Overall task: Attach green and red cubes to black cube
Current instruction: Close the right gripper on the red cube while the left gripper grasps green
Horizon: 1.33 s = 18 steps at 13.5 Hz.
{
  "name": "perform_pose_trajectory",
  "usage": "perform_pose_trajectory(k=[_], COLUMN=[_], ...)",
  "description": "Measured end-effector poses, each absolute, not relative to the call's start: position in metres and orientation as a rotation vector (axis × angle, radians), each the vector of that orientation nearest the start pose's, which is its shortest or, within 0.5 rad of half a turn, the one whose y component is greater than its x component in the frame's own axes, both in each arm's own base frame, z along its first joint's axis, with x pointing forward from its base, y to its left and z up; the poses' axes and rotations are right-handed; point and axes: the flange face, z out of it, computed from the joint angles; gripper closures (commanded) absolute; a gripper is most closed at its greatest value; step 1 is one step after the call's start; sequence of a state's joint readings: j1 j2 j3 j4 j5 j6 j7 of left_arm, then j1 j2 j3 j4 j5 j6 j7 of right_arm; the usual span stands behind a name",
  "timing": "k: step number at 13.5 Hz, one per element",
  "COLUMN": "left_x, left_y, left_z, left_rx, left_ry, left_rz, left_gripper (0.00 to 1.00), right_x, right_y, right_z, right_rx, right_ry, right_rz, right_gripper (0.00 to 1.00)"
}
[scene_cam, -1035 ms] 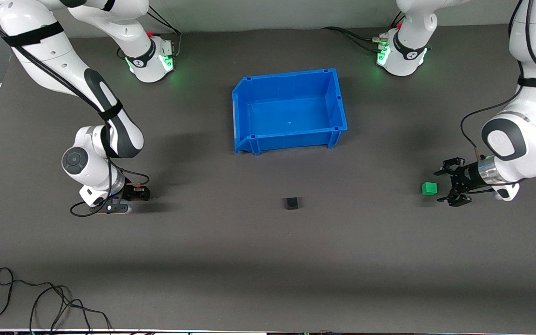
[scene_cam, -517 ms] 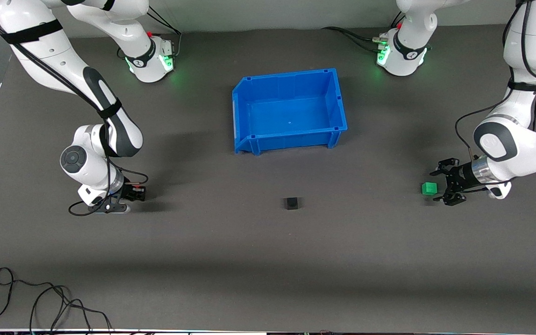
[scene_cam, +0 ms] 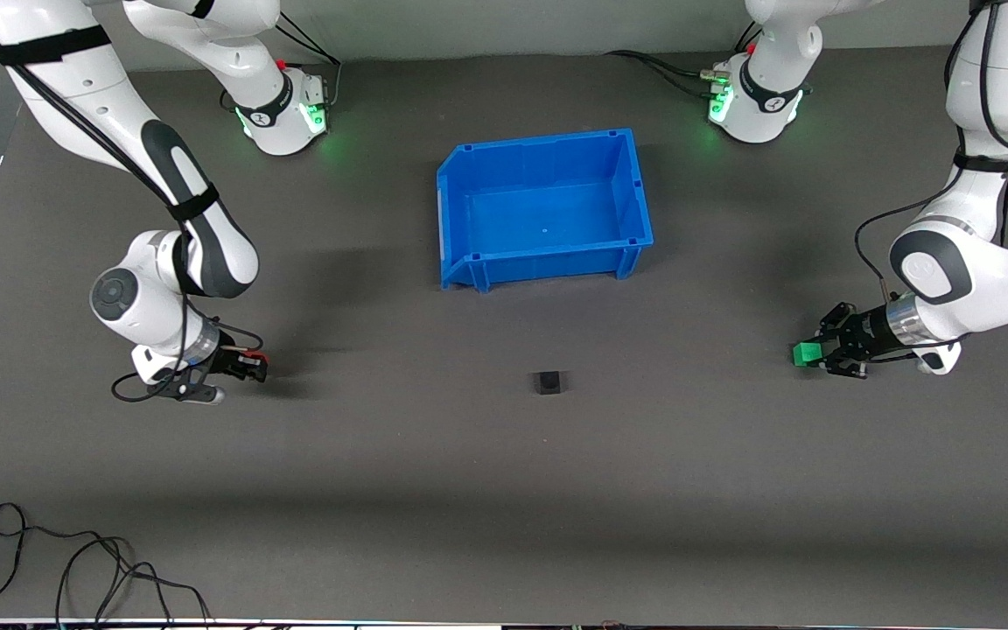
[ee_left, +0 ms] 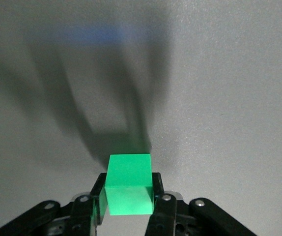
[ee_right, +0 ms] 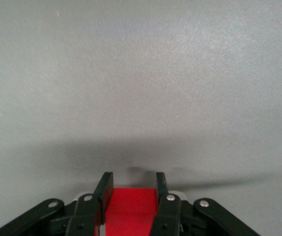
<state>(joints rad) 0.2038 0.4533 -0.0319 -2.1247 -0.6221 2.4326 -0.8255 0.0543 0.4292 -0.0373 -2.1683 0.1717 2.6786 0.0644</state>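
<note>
Nearest the front camera we see a loose black cable (scene_cam: 75, 569) coiled on the dark grey matte desk (scene_cam: 504, 490) at the right arm's end, close to the desk's front edge. The rest of that front strip is bare desk, so we have wide open room there.

Farther in, the small matte black cube (scene_cam: 549, 382) sits alone mid-desk, well apart from both grippers, with bare desk on all four sides.

Roughly level with it, at the left arm's end, the left gripper (scene_cam: 822, 353) is low at the desk with its jaws clamped on the small bright green cube (scene_cam: 807, 353). In the left wrist view the green cube (ee_left: 128, 183) is squeezed between the two black fingers (ee_left: 161, 206), its front half sticking out past the tips.

At the right arm's end, the right gripper (scene_cam: 252, 363) is also low at the desk, jaws clamped on the small bright red cube (scene_cam: 257, 358). In the right wrist view the red cube (ee_right: 130, 205) sits deep between the fingers (ee_right: 103, 194), only bare desk ahead.

Farthest from the camera, the open blue plastic bin (scene_cam: 635, 188) sits mid-desk between the two arm bases, well apart from the black cube, with bare desk between them.
</note>
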Motion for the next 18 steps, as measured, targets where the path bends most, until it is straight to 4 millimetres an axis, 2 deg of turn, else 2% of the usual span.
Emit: perform_pose_trajectory(k=[3,4,6,8,10,12,14,16,18], left_x=[0.556,0.561,0.576,0.592,0.602,0.608,0.615,0.622,0.623], left_y=[0.097,0.101,0.105,0.104,0.096,0.07,0.027,-0.026,-0.089], left_z=[0.188,0.197,0.227,0.263,0.28,0.284,0.286,0.291,0.295], left_rx=[-2.501,-2.505,-2.509,-2.482,-2.454,-2.454,-2.464,-2.448,-2.422], left_ry=[-2.361,-2.377,-2.409,-2.467,-2.509,-2.497,-2.481,-2.501,-2.531], left_rz=[0.429,0.429,0.512,0.551,0.554,0.57,0.552,0.503,0.469], left_gripper=[0.84,0.84,0.84,0.84,0.84,0.84,0.84,0.84,0.84], right_x=[0.575,0.576,0.581,0.588,0.593,0.6,0.61,0.623,0.633], right_y=[0.009,0.011,0.02,0.04,0.074,0.109,0.136,0.161,0.189], right_z=[0.226,0.234,0.249,0.259,0.27,0.282,0.291,0.299,0.299], right_rx=[-2.988,-2.96,-2.908,-2.84,-2.759,-2.671,-2.575,-2.474,-2.394], right_ry=[0.548,0.657,0.818,0.998,1.188,1.361,1.545,1.725,1.86], right_rz=[-0.084,-0.066,-0.048,-0.041,-0.004,0.022,0.072,0.125,0.164], right_gripper=[1.0,1.0,1.0,1.0,1.0,1.0,1.0,1.0,1.0])
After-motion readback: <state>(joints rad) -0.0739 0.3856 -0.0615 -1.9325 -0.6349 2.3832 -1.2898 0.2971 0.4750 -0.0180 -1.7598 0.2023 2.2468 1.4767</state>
